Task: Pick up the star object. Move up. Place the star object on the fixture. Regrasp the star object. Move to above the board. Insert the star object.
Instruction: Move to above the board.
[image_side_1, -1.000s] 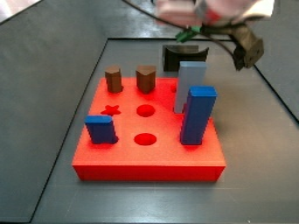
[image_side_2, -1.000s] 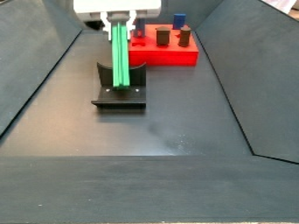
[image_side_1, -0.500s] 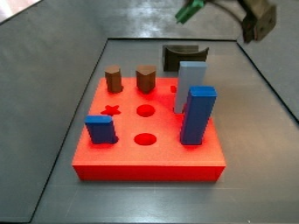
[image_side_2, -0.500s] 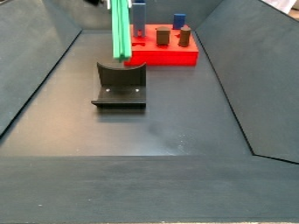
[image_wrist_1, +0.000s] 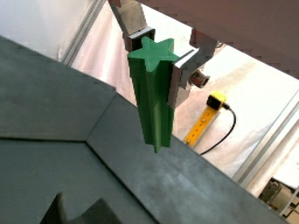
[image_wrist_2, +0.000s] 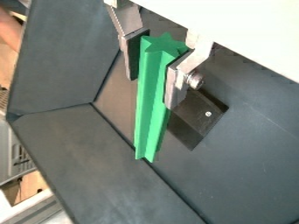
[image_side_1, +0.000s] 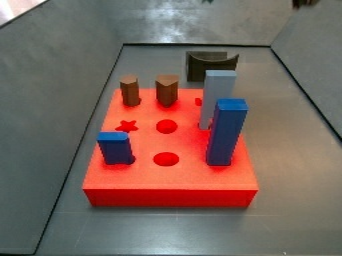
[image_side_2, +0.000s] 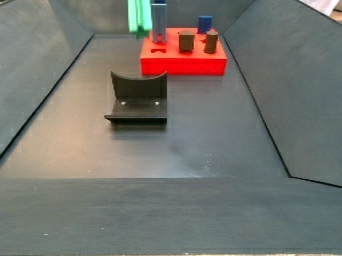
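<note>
My gripper (image_wrist_1: 158, 54) is shut on the top of the star object (image_wrist_1: 152, 96), a long green ridged bar that slants down from the jaws in both wrist views (image_wrist_2: 151, 105). In a side view only the bar's lower end (image_side_2: 138, 15) shows at the top edge, high above the fixture (image_side_2: 138, 97); the gripper itself is out of that frame. The fixture, dark with a curved notch, stands bare behind the red board (image_side_1: 174, 185) and also shows below the bar (image_wrist_2: 201, 122). The board's star hole (image_side_1: 126, 126) is free.
On the board stand two blue blocks (image_side_1: 226, 132) (image_side_1: 114, 148), a grey-blue upright block (image_side_1: 218, 92) and two brown pegs (image_side_1: 130, 92) (image_side_1: 167, 89). Sloping dark walls (image_side_2: 40, 90) enclose the floor on both sides.
The gripper has risen straight up with the green bar, lifting it off the fixture; the gripper has left the top of both side views.
</note>
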